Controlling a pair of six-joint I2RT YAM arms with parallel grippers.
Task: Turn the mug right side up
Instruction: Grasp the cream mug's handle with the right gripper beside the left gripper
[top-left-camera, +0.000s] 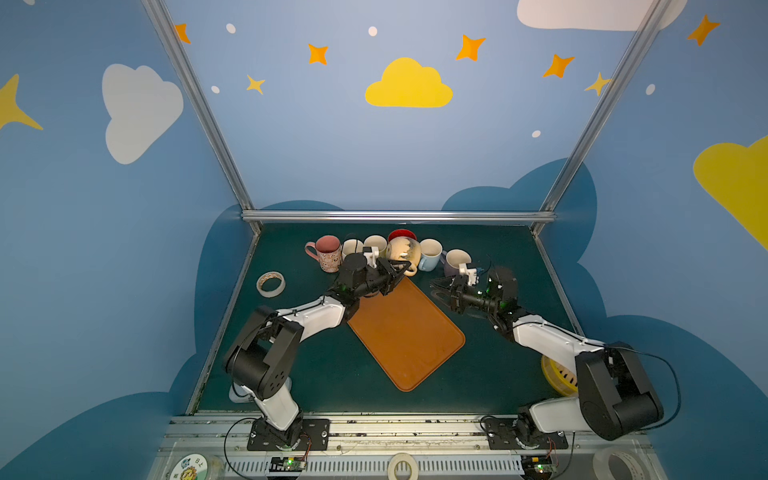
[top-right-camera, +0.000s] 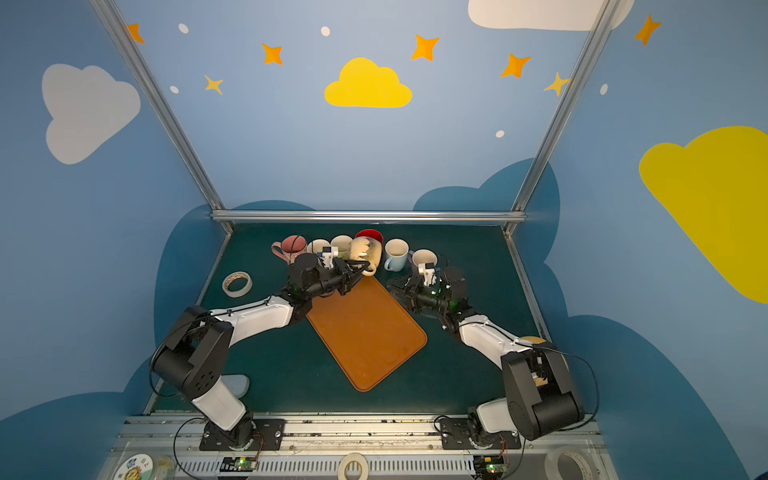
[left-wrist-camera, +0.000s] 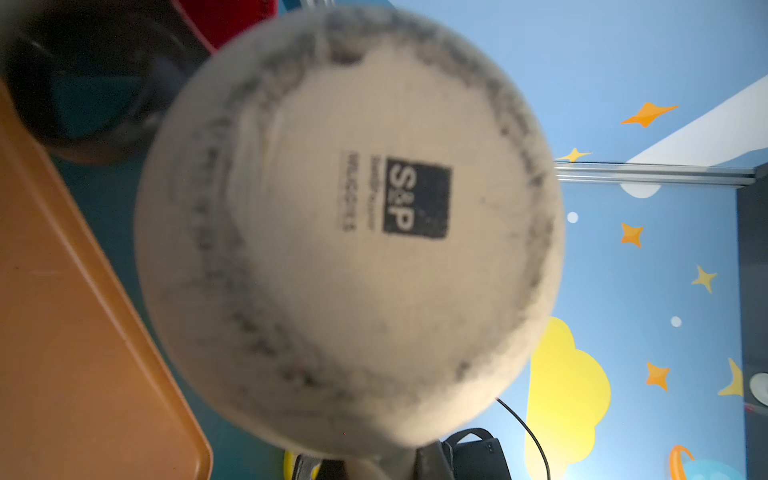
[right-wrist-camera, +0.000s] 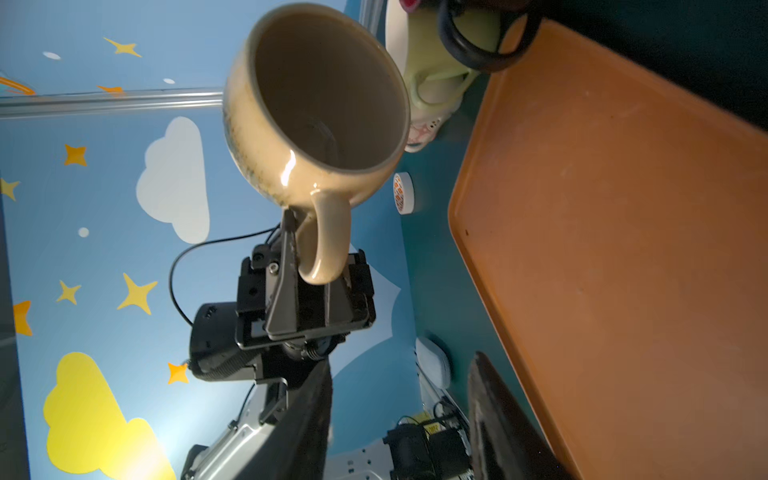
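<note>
Holding the cream round ceramic mug (top-left-camera: 401, 250) by its handle with my left fingers (right-wrist-camera: 286, 270). They are clamped on the loop, one finger on each side, clearest in the right wrist view.

Mug is up off the green tabletop (top-left-camera: 498, 374), over the far corner of the orange rectangular plastic tray (top-left-camera: 407, 336), just in front of the row of cups at the far side. It is not upright. It lies on its side in the air, mouth facing right toward my other arm and base facing my left wrist camera. The square black "S&P" stamp (left-wrist-camera: 417, 197) sits mid-view there, blurred. Handle is on the near side in both top views.

Right fingers (right-wrist-camera: 307, 415) are spread wide with nothing between them. They sit just off the tray's right edge, level with its far end, pointing left at the mug and apart from it.

Far row, left to right:
- pink patterned mug (top-left-camera: 328, 251)
- two white cups (top-left-camera: 376, 243), partly behind my left wrist
- red-topped item (top-left-camera: 402, 235) behind the held mug, can't tell what it is
- pale blue mug (top-left-camera: 430, 253)
- lilac mug (top-left-camera: 455, 259)

The ones I can see into stand mouth up.

Roll of tape (top-left-camera: 270, 284) lies flat on the tabletop, left of the tray. Yellow slotted basket (top-left-camera: 559, 376) is near right, mostly hidden by my right arm.
</note>
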